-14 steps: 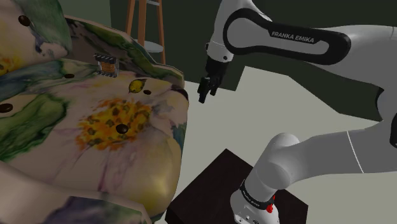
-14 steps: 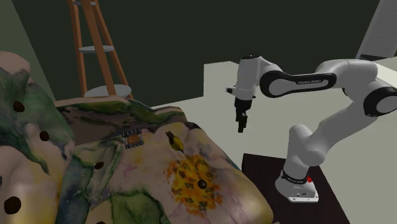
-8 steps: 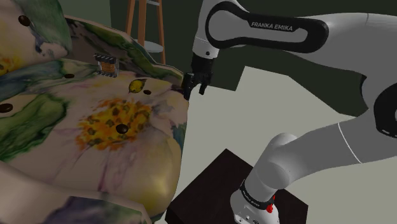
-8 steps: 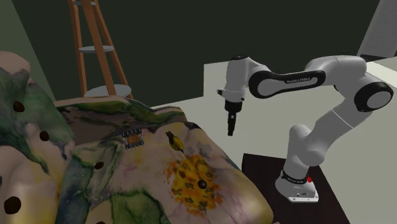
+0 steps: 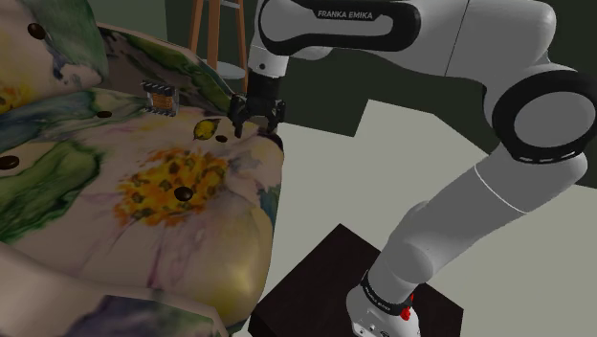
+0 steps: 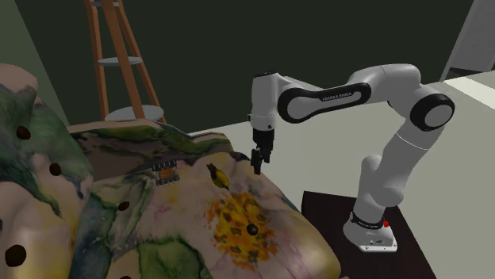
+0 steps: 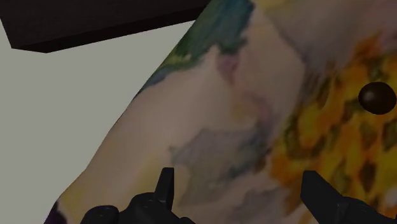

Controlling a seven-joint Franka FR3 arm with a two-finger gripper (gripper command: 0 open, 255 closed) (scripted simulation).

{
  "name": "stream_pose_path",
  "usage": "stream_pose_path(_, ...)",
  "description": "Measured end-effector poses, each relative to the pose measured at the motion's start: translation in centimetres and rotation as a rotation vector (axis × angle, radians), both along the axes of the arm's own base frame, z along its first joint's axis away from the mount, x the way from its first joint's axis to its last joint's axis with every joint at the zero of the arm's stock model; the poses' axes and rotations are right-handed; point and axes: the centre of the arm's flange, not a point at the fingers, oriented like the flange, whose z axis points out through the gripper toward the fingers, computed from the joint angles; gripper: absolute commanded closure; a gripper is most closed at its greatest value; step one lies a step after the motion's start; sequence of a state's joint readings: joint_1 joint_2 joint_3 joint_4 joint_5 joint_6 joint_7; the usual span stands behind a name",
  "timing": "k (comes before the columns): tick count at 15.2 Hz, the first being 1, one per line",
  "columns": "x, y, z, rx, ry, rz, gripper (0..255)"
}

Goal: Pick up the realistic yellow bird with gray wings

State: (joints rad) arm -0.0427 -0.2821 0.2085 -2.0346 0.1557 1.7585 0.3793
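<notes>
Your biggest thing here is the sofa (image 5: 115,225) (image 6: 159,234) (image 7: 216,127), upholstered in a floral print with an orange-yellow bloom on the seat cushion. The white arm (image 5: 459,38) (image 6: 349,91) reaches from its dark stand (image 5: 316,278) (image 6: 325,214) (image 7: 95,19) out over that cushion's front corner. The stand sits on a pale floor (image 5: 402,153) (image 7: 57,108). Behind the sofa you can see a wooden stool (image 5: 212,29) (image 6: 119,59) against a dark wall.

The gripper (image 5: 254,124) (image 6: 258,164) (image 7: 238,181) points down over the cushion's edge. In the wrist view you see its two fingers standing well apart with only printed fabric between them - they clasp nothing.

A small orange-and-dark striped box (image 5: 158,98) (image 6: 165,172) stands on the sofa near the backrest; you cannot tell whether anything is in it.

The bird (image 5: 204,127) (image 6: 216,175) - yellow with a darker wing - sits on the seat cushion between that box and the gripper. In the shoulder view it is just to the gripper's left, near the fingers but apart from them. In the second exterior view it is likewise left of the gripper, with bare cushion between the two.

Dark round buttons dot the upholstery; one (image 5: 182,194) (image 6: 252,230) (image 7: 376,97) lies in the middle of the orange bloom.
</notes>
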Motion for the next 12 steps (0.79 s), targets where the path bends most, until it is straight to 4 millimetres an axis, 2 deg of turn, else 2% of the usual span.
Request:
stream_pose_path(9, 11.4, 1.8, -0.6, 0.091, 0.041, -0.288, 0)
stream_pose_path(12, 14.8, 1.5, -1.3, 0.120, 0.054, -0.382, 0)
